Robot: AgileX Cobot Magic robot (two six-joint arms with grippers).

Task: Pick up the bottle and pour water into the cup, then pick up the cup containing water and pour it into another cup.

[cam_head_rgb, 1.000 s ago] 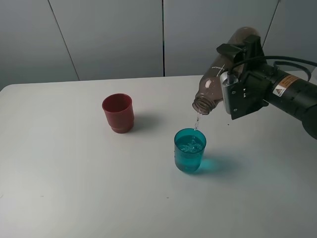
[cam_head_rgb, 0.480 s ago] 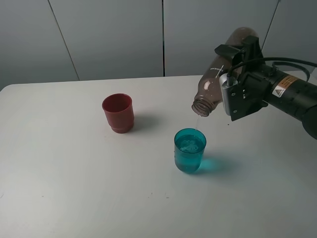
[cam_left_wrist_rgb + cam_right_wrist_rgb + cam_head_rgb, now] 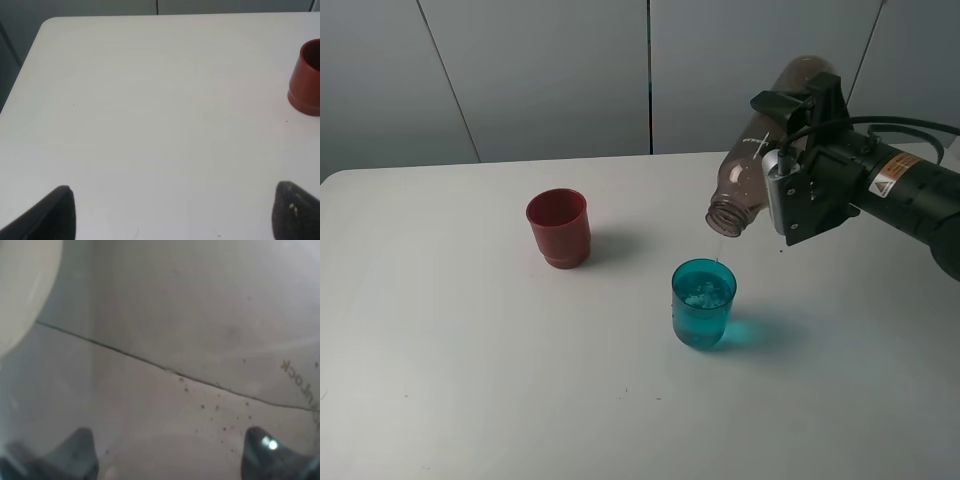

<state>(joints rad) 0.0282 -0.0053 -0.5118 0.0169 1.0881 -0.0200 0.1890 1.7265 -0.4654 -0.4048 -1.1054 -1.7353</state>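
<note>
Smoky grey-brown bottle (image 3: 745, 180) held in the air over the table's (image 3: 470, 380) right half, toward the far edge. It is tilted neck-down, mouth above and just behind the teal cup (image 3: 703, 303). Right gripper (image 3: 788, 150) clamped tight on bottle's body; the wrist view is filled by its translucent wall. Teal cup upright near table middle, water inside. Red cup (image 3: 558, 228) upright, well apart from the teal cup, nearer the far-left corner. Left gripper (image 3: 175, 215) jaws spread wide, nothing between them, over the table with the red cup off to one side.
</note>
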